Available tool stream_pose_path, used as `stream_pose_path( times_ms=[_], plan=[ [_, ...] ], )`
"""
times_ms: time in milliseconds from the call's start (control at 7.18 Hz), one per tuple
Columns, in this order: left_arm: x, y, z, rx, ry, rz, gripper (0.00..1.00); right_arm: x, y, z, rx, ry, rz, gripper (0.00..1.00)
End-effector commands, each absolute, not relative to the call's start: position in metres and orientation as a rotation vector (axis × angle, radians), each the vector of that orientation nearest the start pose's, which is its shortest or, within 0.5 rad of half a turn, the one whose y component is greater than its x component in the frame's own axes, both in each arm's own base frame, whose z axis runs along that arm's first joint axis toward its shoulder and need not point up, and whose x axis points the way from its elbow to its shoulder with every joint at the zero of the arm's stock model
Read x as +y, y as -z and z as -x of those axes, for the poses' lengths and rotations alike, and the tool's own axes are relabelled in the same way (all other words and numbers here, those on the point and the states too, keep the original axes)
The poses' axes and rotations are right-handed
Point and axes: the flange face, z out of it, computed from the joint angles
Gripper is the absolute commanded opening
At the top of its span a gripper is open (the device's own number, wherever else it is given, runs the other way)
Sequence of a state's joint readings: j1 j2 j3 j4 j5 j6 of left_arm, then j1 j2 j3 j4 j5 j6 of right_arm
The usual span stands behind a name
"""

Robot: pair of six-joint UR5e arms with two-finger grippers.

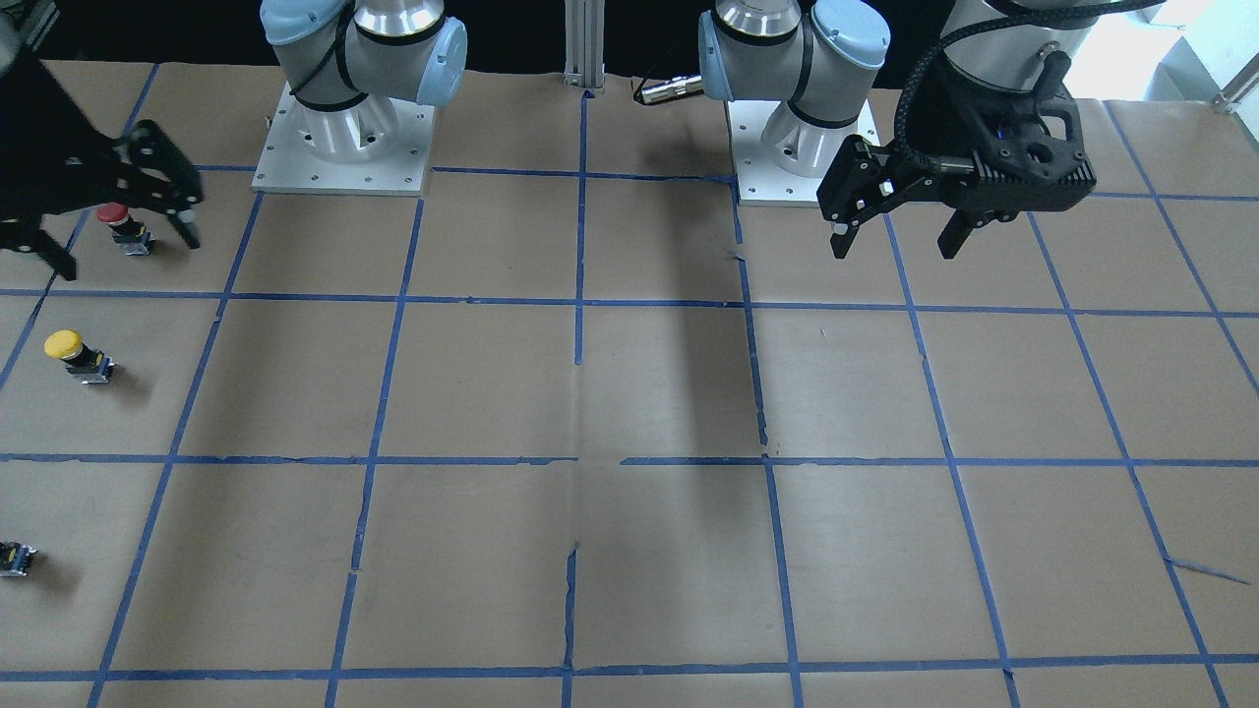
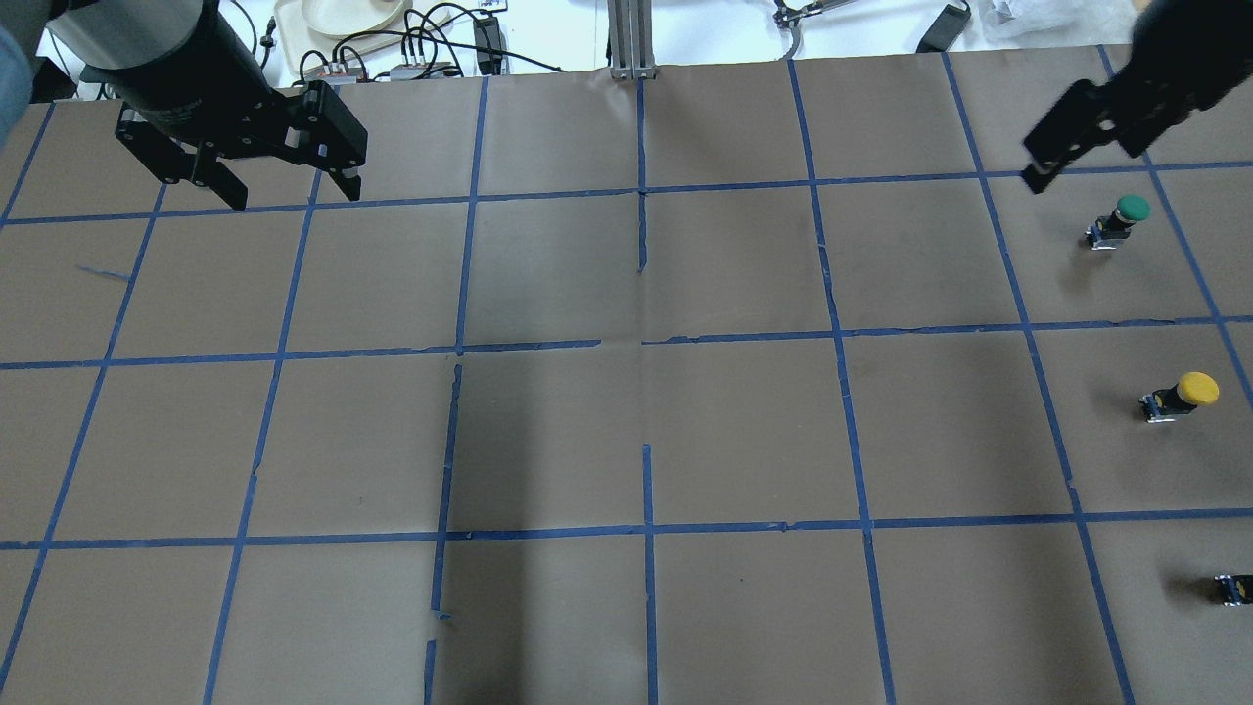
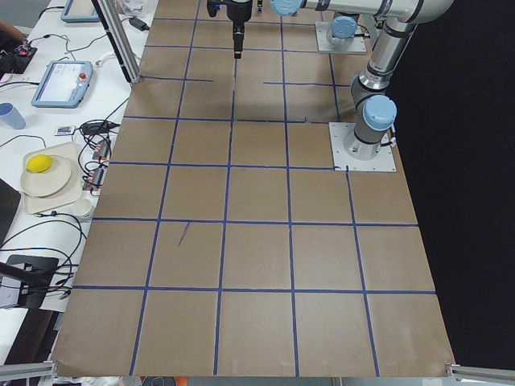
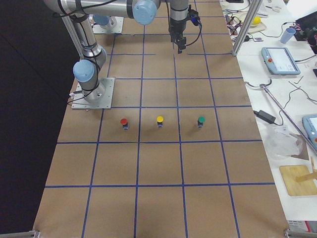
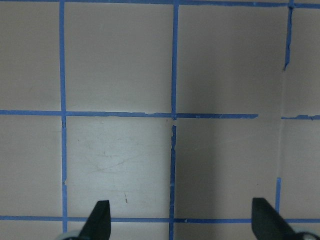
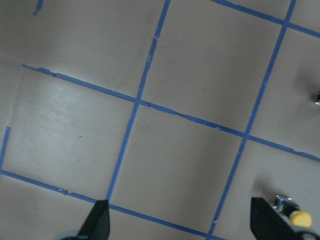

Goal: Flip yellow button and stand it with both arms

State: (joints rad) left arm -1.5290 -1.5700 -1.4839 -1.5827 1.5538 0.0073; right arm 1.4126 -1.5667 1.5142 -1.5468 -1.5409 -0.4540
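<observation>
Left gripper [image 1: 893, 246] hangs empty, jaws spread wide, well apart from the small yellow mushroom-capped push-button [image 1: 79, 356], which seems to stand cap-up on the brown paper-covered table [image 1: 629, 393]. The right gripper [image 1: 129, 257], equally wide, hovers well clear of its red-capped twin [image 1: 120, 221]. Overhead, a green-capped one [image 2: 1121, 217] also flanks yellow. From the right wrist, yellow shows beside one fingertip [image 6: 262, 220]. Likely trouble: closing on a neighbour, or toppling so small a base.
</observation>
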Motion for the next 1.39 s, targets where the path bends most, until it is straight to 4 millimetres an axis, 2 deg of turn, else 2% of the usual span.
stream_pose_path(
  times_ms=[0, 139, 557, 836, 1254],
  plan=[
    [-0.500, -0.536, 0.114, 3.153, 0.141, 0.054, 1.00, -0.500, -0.500, -0.123, 3.183, -0.002, 0.153, 1.00],
    [-0.500, -0.535, 0.114, 3.153, 0.136, 0.054, 1.00, -0.499, -0.497, -0.133, 3.195, -0.004, 0.104, 1.00],
    [-0.498, -0.534, 0.114, 3.156, 0.134, 0.054, 1.00, -0.505, -0.496, -0.136, 3.181, -0.006, 0.103, 1.00],
    [-0.499, -0.533, 0.114, 3.155, 0.131, 0.054, 1.00, -0.505, -0.496, -0.146, 3.105, -0.005, 0.043, 1.00],
    [-0.502, -0.538, 0.113, 3.157, 0.149, 0.057, 1.00, -0.503, -0.496, -0.147, 3.106, -0.005, 0.045, 1.00]
  ],
)
